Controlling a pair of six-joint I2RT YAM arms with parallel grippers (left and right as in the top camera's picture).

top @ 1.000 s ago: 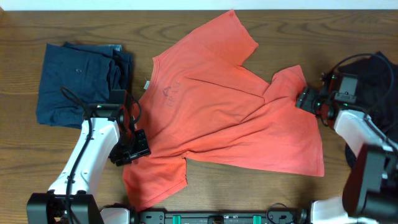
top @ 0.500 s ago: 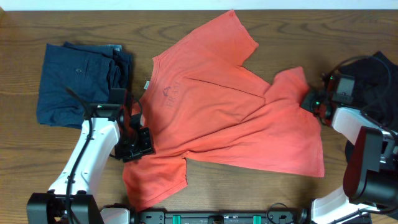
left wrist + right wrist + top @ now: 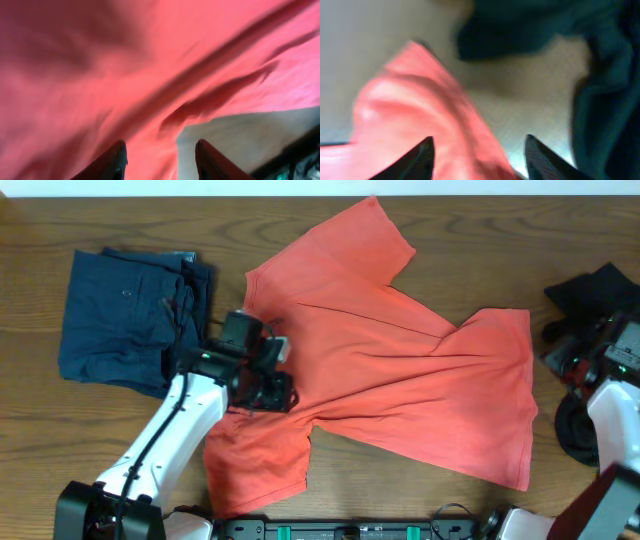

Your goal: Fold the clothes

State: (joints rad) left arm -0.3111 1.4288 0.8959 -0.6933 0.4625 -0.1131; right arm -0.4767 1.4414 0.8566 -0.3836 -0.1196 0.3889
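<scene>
The coral-red T-shirt (image 3: pixel 390 370) lies spread across the middle of the table, one sleeve pointing to the far edge. My left gripper (image 3: pixel 270 388) hovers over its left part. In the left wrist view that gripper (image 3: pixel 160 146) is open, with red cloth (image 3: pixel 150 65) and a strip of table under the gap. My right gripper (image 3: pixel 562 360) sits just past the shirt's right edge. It (image 3: pixel 479 142) is also open, over a blurred tip of the shirt (image 3: pixel 410 110) and bare wood.
A folded dark navy garment (image 3: pixel 125 320) lies at the left of the table. A black garment (image 3: pixel 592 288) is bunched at the far right, close behind my right gripper, and also shows dark in the right wrist view (image 3: pixel 530 30).
The right gripper shut on the shirt's right side, drew it out to the right, then opened and backed off. The left arm moved up and right onto the shirt.
</scene>
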